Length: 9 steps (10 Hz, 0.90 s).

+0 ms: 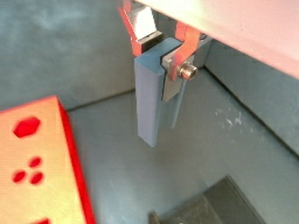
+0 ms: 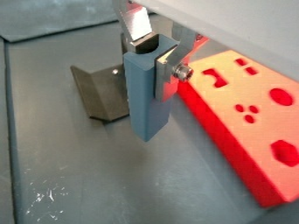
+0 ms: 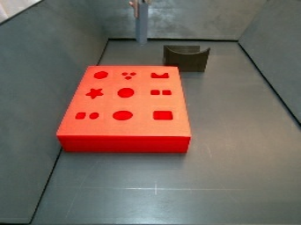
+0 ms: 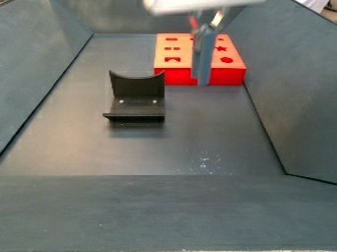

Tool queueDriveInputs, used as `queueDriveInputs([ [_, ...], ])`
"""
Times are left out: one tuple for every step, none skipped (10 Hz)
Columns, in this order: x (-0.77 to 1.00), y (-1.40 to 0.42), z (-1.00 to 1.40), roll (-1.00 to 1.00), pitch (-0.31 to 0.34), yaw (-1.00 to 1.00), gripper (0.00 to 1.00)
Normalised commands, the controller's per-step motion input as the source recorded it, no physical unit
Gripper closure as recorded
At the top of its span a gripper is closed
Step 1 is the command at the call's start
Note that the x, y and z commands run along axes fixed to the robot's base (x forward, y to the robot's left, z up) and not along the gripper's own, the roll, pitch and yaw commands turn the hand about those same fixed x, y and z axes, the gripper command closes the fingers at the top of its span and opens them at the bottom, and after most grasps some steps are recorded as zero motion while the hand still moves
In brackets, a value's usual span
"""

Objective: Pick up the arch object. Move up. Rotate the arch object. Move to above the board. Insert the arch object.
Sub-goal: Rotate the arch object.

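The arch object [image 1: 153, 98] is a slender grey-blue bar, hanging upright between my fingers. It also shows in a wrist view [image 2: 147, 92] and in both side views [image 3: 140, 22] [image 4: 203, 57]. My gripper [image 1: 156, 54] is shut on its top end and holds it well above the floor. The gripper also shows in a wrist view [image 2: 149, 54]. The board [image 3: 126, 106] is a thick red-orange slab with shaped holes, lying on the floor. In a side view the held bar hangs beyond the board's far edge. In a side view [image 4: 171, 56] it hangs in front of the board.
A dark olive-black block with a U-notch [image 3: 186, 58] stands on the floor beside the board; it also shows in a side view [image 4: 134, 96] and in a wrist view [image 2: 100, 91]. Grey walls enclose the floor on all sides.
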Motion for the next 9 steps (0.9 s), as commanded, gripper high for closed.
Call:
queueDriveInputs([
  [-0.23,-0.21,1.00,-0.01,0.011,0.03,1.00],
  [-0.20,-0.19,1.00,-0.02,0.028,0.03,1.00],
  [-0.14,-0.14,0.88,-0.04,0.036,0.03,1.00],
  [-0.10,-0.09,0.70,-0.05,0.034,0.03,1.00],
  [-0.05,-0.06,0.46,-0.05,0.037,0.03,1.00],
  [-0.03,-0.05,0.34,-0.06,0.047,0.03,1.00],
  [0.00,0.00,0.00,-0.05,-0.006,-0.39,1.00],
  [0.01,0.01,-0.06,-0.06,-0.003,-0.39,1.00],
  [0.02,0.02,-0.04,-0.05,-0.014,-0.25,1.00],
])
